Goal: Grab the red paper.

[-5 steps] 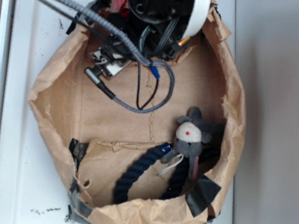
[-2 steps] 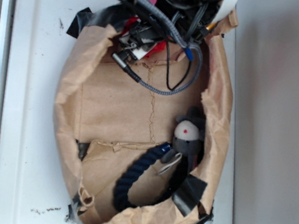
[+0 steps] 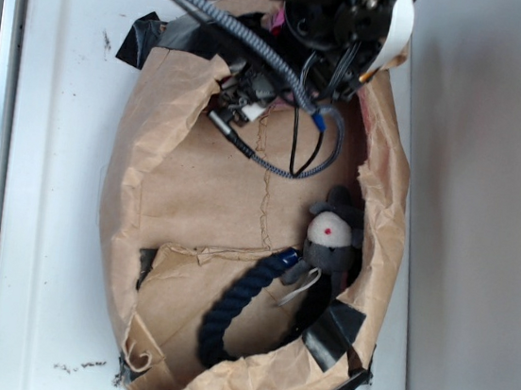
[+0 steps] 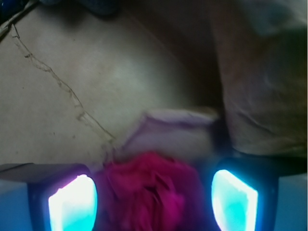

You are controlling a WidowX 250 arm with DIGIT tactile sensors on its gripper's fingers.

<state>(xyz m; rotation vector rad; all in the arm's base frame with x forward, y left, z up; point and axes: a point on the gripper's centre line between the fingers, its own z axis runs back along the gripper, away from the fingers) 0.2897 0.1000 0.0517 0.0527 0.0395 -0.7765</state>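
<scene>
The claw (image 4: 153, 202) is standing open, and the red paper (image 4: 147, 192) is lying between its two glowing fingers (image 4: 72, 204), at the bottom edge of the wrist view. A narrow gap is showing on each side of the wad, so I cannot tell if the fingers are touching it. The paper is resting on the brown floor of the paper bag (image 3: 195, 187), just beside a folded flap (image 4: 173, 130) of the same brown material. To the right of the claw, a wall of the bag is rising close, so little room is remaining on that side; to the left, the bag floor is lying flat and open, crossed by a thin wrinkled seam (image 4: 53, 79). In the exterior view the arm (image 3: 344, 20) is hanging over the top end of the bag and is hiding most of the red paper; only a small pinkish bit is peeking out near the bag's upper rim. A braided cable (image 3: 274, 163) is looping down from the arm into the bag. Well apart, at the lower end, a grey plush mouse (image 3: 331, 237) is lying against the right wall, touching a dark blue rope (image 3: 238, 302). The bag's torn edges are carrying black tape (image 3: 329, 332), and the bag is sitting on the white worktop (image 3: 53, 179).
</scene>
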